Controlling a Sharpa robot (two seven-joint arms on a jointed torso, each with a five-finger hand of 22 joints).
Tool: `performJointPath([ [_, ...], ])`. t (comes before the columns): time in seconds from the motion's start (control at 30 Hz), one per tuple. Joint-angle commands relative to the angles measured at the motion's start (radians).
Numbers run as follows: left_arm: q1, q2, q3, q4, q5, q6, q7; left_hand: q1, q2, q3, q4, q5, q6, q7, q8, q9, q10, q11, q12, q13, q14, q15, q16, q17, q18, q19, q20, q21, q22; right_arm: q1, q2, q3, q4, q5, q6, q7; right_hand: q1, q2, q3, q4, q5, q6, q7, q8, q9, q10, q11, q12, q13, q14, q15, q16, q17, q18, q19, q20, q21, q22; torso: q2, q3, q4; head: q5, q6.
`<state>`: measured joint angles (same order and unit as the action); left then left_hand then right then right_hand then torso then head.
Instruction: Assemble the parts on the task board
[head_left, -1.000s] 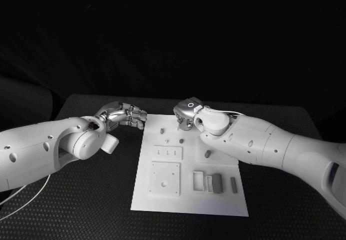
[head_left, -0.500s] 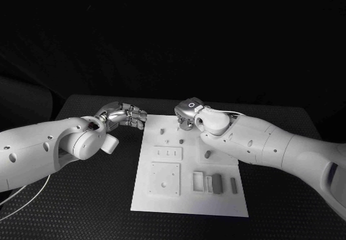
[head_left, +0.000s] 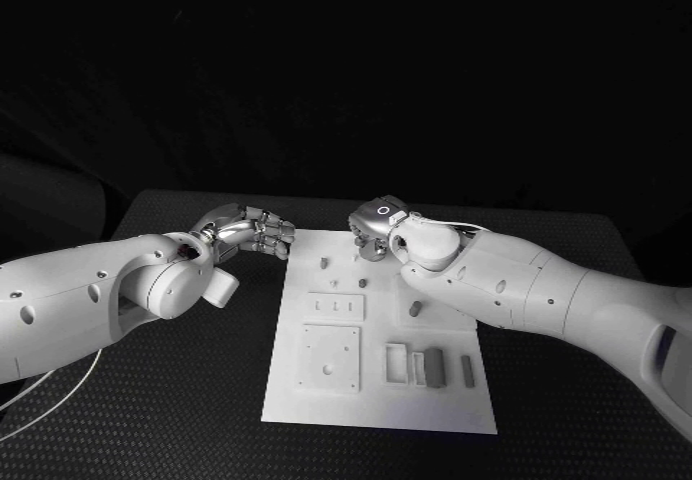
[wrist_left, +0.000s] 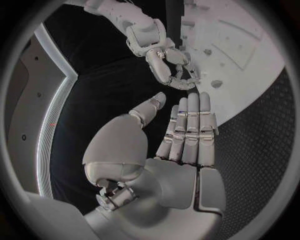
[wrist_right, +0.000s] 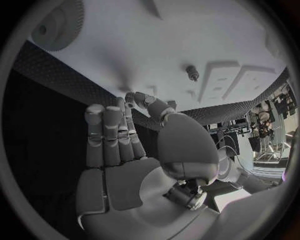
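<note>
The white task board (head_left: 378, 400) lies in the middle of the black table. Small grey parts lie on it: one near the far end (head_left: 326, 263), one beside it (head_left: 364, 283), one further right (head_left: 415, 309). Two grey bars (head_left: 434, 364) lie near the front right. My left hand (head_left: 253, 232) hovers just off the board's far left corner, its fingers (wrist_left: 190, 125) straight and together, holding nothing. My right hand (head_left: 372, 228) hangs over the board's far edge with its fingers (wrist_right: 109, 132) curled and thumb bent in; I see nothing in it. A small part (wrist_right: 192, 73) stands on the board ahead of it.
Two raised white blocks (head_left: 336, 305) (head_left: 330, 357) sit on the board's left half, and a slotted frame (head_left: 395, 362) beside the grey bars. Black matting (head_left: 173, 400) surrounds the board on all sides. Both forearms reach in over the table's near half.
</note>
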<state>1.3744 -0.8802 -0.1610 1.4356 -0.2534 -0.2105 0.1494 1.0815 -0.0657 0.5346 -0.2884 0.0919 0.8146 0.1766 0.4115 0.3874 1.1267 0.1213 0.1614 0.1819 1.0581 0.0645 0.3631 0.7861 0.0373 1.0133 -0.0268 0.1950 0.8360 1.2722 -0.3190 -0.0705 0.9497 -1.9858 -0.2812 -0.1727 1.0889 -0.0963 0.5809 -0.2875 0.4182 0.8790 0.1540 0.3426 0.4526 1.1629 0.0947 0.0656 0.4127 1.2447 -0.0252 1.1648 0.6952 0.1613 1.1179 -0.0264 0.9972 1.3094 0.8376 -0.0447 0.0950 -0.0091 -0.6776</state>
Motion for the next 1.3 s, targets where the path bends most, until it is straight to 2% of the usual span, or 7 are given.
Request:
performJointPath([
  [0.03, 0.001, 0.002, 0.001, 0.001, 0.001, 0.009, 0.002, 0.0, -0.007, -0.005, -0.001, -0.003, 0.0, 0.006, -0.006, 0.001, -0.002, 0.007, -0.004, 0.001, 0.008, 0.002, -0.006, 0.002, 0.006, -0.001, -0.006, -0.005, -0.002, 0.0, 0.001, 0.0, 0.0, 0.005, 0.005, 0.009, 0.004, -0.004, 0.005, 0.001, 0.004, -0.009, -0.002, -0.007, -0.002, -0.014, 0.001, -0.003, -0.006, 0.0, 0.009, 0.004, -0.002, 0.101, -0.009, -0.002, -0.008, 0.014, 0.0, 0.0001, 0.0002, 0.001, 0.001],
  [0.43, 0.002, 0.0, 0.001, 0.002, 0.001, 0.008, 0.001, 0.0, -0.008, -0.005, -0.001, -0.003, -0.002, 0.007, -0.007, 0.001, -0.002, 0.008, -0.006, 0.002, 0.009, 0.002, -0.008, 0.003, 0.006, 0.0, -0.006, -0.006, -0.002, 0.0, -0.007, 0.0, 0.008, 0.015, -0.004, 0.009, 0.002, -0.013, 0.002, 0.002, 0.003, -0.029, -0.007, -0.017, -0.008, -0.048, 0.006, -0.002, -0.032, -0.008, 0.014, 0.004, -0.005, 0.101, -0.016, 0.003, -0.012, 0.015, 0.0, 0.0, -0.0013, 0.0, -0.001],
  [0.63, 0.002, -0.005, 0.001, -0.001, 0.001, 0.009, 0.002, 0.0, -0.008, -0.005, -0.001, -0.003, -0.002, 0.007, -0.008, 0.001, -0.002, 0.008, -0.006, 0.002, 0.009, 0.002, -0.008, 0.004, 0.006, 0.0, -0.006, -0.006, -0.002, 0.002, -0.058, 0.001, 0.072, 0.019, -0.046, 0.002, 0.0, -0.016, 0.001, 0.004, 0.003, -0.032, -0.006, -0.018, -0.009, -0.048, 0.008, -0.001, -0.036, -0.007, 0.016, 0.005, -0.005, 0.101, -0.014, 0.003, -0.011, 0.015, -0.001, 0.0014, -0.0033, -0.001, 0.004],
  [0.73, 0.004, -0.009, 0.001, -0.005, 0.001, 0.01, 0.003, 0.0, -0.008, -0.005, -0.001, -0.003, -0.002, 0.007, -0.008, 0.001, -0.002, 0.008, -0.006, 0.002, 0.009, 0.002, -0.009, 0.004, 0.006, 0.0, -0.006, -0.007, -0.002, 0.013, -0.101, 0.012, 0.131, 0.051, -0.07, -0.001, -0.007, -0.03, -0.003, 0.012, 0.003, -0.039, -0.009, -0.021, -0.011, -0.044, 0.009, 0.002, -0.042, 0.005, 0.017, 0.013, -0.004, 0.101, -0.004, 0.002, -0.006, 0.016, -0.001, 0.0019, -0.0068, -0.002, 0.01],
  [0.87, 0.007, -0.014, 0.001, -0.011, 0.001, 0.01, 0.005, 0.0, -0.009, -0.005, -0.001, -0.003, -0.001, 0.007, -0.008, 0.002, -0.002, 0.008, -0.006, 0.002, 0.009, 0.002, -0.009, 0.004, 0.005, 0.0, -0.006, -0.007, -0.002, 0.029, -0.173, 0.041, 0.211, 0.068, -0.058, -0.003, -0.019, -0.059, -0.004, 0.033, 0.004, -0.046, -0.01, -0.023, -0.013, -0.037, 0.011, 0.002, -0.051, 0.019, 0.02, 0.02, -0.005, 0.101, 0.008, -0.004, 0.003, 0.018, 0.0, 0.0027, -0.0071, -0.008, 0.019],
  [1.13, 0.013, -0.028, 0.0, -0.013, 0.002, 0.006, 0.003, 0.0, -0.01, -0.005, -0.002, -0.003, -0.001, 0.007, -0.008, 0.002, -0.002, 0.008, -0.007, 0.003, 0.009, 0.002, -0.01, 0.005, 0.005, 0.0, -0.006, -0.007, -0.002, 0.053, -0.291, 0.043, 0.249, 0.115, -0.017, -0.003, -0.032, -0.111, 0.005, 0.087, 0.003, -0.076, -0.04, -0.032, -0.02, -0.024, 0.015, 0.007, -0.062, 0.003, 0.023, 0.016, -0.011, 0.101, -0.002, -0.003, -0.003, 0.015, -0.001, 0.011, -0.0266, -0.008, 0.031],
  [1.3, 0.013, -0.027, 0.0, -0.016, 0.002, 0.011, 0.004, 0.001, -0.01, -0.005, -0.002, -0.003, -0.001, 0.007, -0.008, 0.002, -0.002, 0.008, -0.007, 0.003, 0.009, 0.002, -0.011, 0.005, 0.005, 0.0, -0.006, -0.008, -0.002, 0.053, -0.319, 0.043, 0.224, 0.137, 0.016, 0.005, -0.035, -0.137, 0.003, 0.113, 0.002, -0.098, -0.046, -0.038, -0.023, -0.021, 0.014, 0.006, -0.061, -0.006, 0.022, 0.016, -0.011, 0.101, -0.007, -0.002, -0.006, 0.015, 0.001, 0.0155, -0.0313, -0.01, 0.031],
])
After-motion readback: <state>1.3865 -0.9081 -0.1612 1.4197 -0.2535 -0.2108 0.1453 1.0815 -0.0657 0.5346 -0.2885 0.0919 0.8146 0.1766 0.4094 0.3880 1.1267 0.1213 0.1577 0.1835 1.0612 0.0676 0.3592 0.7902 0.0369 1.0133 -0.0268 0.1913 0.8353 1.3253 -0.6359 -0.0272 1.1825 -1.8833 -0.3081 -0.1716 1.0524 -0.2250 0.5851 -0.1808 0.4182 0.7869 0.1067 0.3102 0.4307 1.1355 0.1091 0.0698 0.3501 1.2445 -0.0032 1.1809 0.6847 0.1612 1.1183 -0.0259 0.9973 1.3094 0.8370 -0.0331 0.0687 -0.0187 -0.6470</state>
